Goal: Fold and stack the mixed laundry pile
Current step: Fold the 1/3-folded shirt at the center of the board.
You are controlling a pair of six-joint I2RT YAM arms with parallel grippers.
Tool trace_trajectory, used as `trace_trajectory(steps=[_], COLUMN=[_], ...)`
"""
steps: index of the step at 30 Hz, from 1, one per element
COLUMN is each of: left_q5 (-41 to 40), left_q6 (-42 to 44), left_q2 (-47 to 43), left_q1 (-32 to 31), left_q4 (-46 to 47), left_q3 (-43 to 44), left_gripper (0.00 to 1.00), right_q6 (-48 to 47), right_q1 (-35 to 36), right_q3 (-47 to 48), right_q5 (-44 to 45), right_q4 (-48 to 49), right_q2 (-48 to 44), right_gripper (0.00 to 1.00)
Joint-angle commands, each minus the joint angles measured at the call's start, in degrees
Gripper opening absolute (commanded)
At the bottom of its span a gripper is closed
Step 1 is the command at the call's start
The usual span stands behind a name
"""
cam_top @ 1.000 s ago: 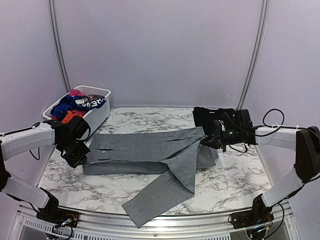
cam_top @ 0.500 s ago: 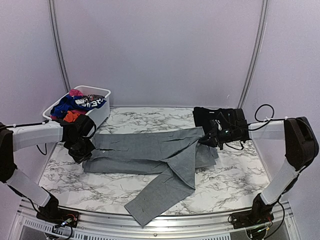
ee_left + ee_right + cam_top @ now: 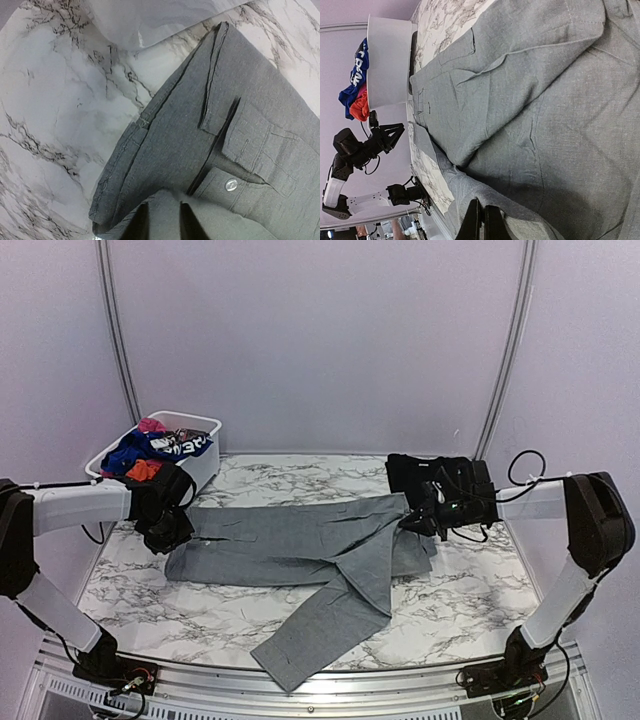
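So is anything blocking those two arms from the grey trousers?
Nothing visible does. The left end effector is opening over the trousers at the waistband, and the right end effector grips the opposite end.

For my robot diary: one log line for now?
left gripper: opening over grey trousers; right gripper: shut on them; table: trousers spread

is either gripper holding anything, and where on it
Only the right gripper pinches the grey trousers: the left gripper is opening over the waistband end near the button, the right gripper is shut at the fabric edge on the opposite end.
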Motion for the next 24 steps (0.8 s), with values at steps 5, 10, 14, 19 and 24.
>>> trace_trajectory(steps=[5,10,14,19,24], left_q5=[1.21,5.83,9.20,11.47,12.84], left_q6=[8.31,14.94,18.40,19.48,19.58], left_q2=[-1.44,-3.40,-2.39,-0.07,1.34], left_q1=[0.26,-2.06,-3.89,-5.41,-5.63], left_q4=[2.33,4.21,5.47,7.66,9.27], left_q3=[1.16,-0.48,-2.39,-6.12,-11.03], left_gripper=[0.59,0.61,0.62,0.61,0.61], right_q6=[-2.95,-5.16,-7.56,-9.07,-8.62], right_q1=[-0.64,-0.59,-0.60,-0.58,-0.50], right_q3=[-0.70,-2.07,-4.17,-9.28,-15.28], right_q5=[1.08,2.23,4.79,7.21,7.97], right_q4=[2.40,2.15,0.11,-0.60,0.77], right_q2=[4.47,7.06,6.70,5.22,2.13], right_gripper=[0.00,0.00,0.00,0.00,0.00])
